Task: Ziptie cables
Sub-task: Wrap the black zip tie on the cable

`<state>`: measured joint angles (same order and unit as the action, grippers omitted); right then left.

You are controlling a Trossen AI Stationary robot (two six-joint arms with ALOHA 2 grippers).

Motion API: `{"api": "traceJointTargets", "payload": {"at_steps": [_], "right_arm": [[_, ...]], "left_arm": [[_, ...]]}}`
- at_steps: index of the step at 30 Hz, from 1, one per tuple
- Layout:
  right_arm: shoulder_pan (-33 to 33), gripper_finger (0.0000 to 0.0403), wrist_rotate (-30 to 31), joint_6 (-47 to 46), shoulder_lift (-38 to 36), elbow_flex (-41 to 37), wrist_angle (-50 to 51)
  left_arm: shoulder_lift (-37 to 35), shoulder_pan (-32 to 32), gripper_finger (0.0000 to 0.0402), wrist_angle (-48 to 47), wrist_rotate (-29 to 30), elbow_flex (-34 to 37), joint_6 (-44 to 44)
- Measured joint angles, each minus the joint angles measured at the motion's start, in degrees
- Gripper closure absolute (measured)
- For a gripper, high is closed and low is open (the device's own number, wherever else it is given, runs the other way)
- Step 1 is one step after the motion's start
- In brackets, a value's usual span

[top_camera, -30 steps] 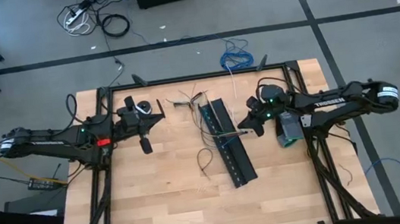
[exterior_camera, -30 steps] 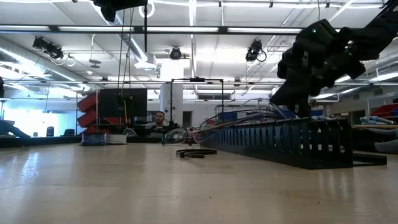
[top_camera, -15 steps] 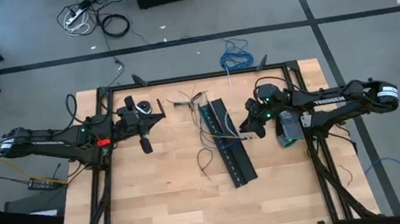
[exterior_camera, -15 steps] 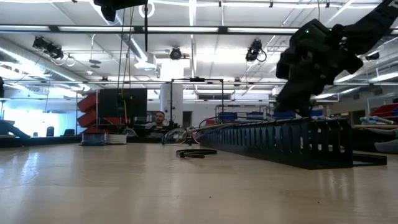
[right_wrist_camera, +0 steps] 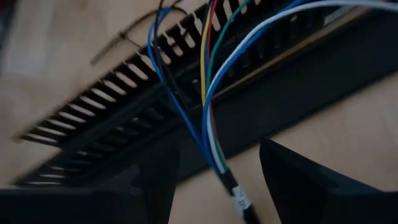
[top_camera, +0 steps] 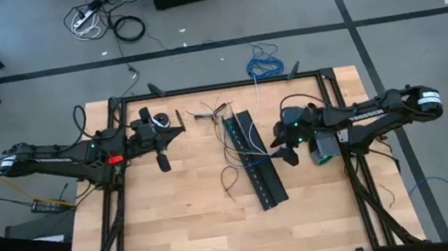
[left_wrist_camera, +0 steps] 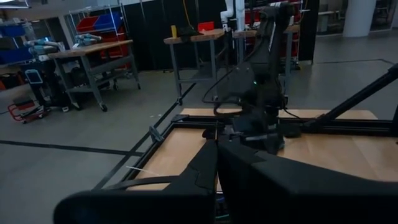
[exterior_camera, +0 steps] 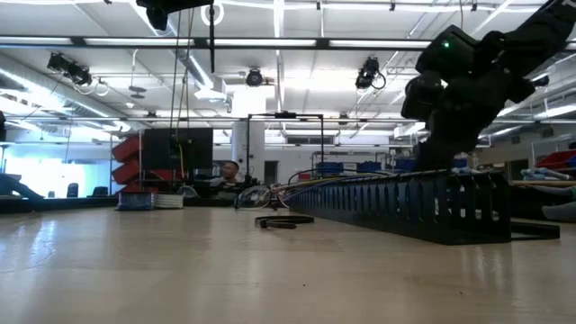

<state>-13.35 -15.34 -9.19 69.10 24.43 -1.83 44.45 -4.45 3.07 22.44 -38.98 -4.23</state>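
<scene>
The cables (top_camera: 230, 138) are a loose bundle of thin wires lying over a long black perforated duct (top_camera: 259, 164) at the table's middle. In the right wrist view, blue, yellow, green and white strands (right_wrist_camera: 208, 93) run across the duct (right_wrist_camera: 118, 106). They join in one end (right_wrist_camera: 239, 200) between my fingers. My right gripper (top_camera: 282, 151) (right_wrist_camera: 214, 163) slants down at the duct's right side. It is open, with a finger on either side of that end and a gap showing on both sides. My left gripper (top_camera: 178, 128) (left_wrist_camera: 216, 174) waits shut and level at the far left. I cannot pick out the zipties.
A small dark wire loop (top_camera: 229, 180) (exterior_camera: 283, 220) lies on the wood left of the duct. A blue coiled cable (top_camera: 263, 62) sits beyond the far edge. Black frame rails (top_camera: 202, 88) border the table. Bare wood (top_camera: 203, 231) spreads toward the near edge. A person (exterior_camera: 229, 169) shows far behind.
My right gripper has spread its fingers, rolled about its own line and tipped further down. It has also shifted a little toward the near edge along the duct's right side. The cables stay draped on the duct.
</scene>
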Motion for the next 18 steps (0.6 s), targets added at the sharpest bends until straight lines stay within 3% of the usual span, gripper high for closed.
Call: {"api": "traceJointTargets", "payload": {"at_steps": [4,11,18], "right_arm": [[2.2,0.0188,3.7,2.3,3.5,0.0,-4.7],[3.5,0.019,4.0,3.5,8.8,0.0,-9.3],[4.1,0.0193,4.0,5.0,9.3,0.0,-12.9]], "left_arm": [[0.0,0.0,0.0402,0.0,0.0,0.0,0.0],[0.0,0.0,0.0401,0.0,0.0,0.0,0.0],[0.0,0.0,0.0401,0.4,0.1,0.0,0.4]]}}
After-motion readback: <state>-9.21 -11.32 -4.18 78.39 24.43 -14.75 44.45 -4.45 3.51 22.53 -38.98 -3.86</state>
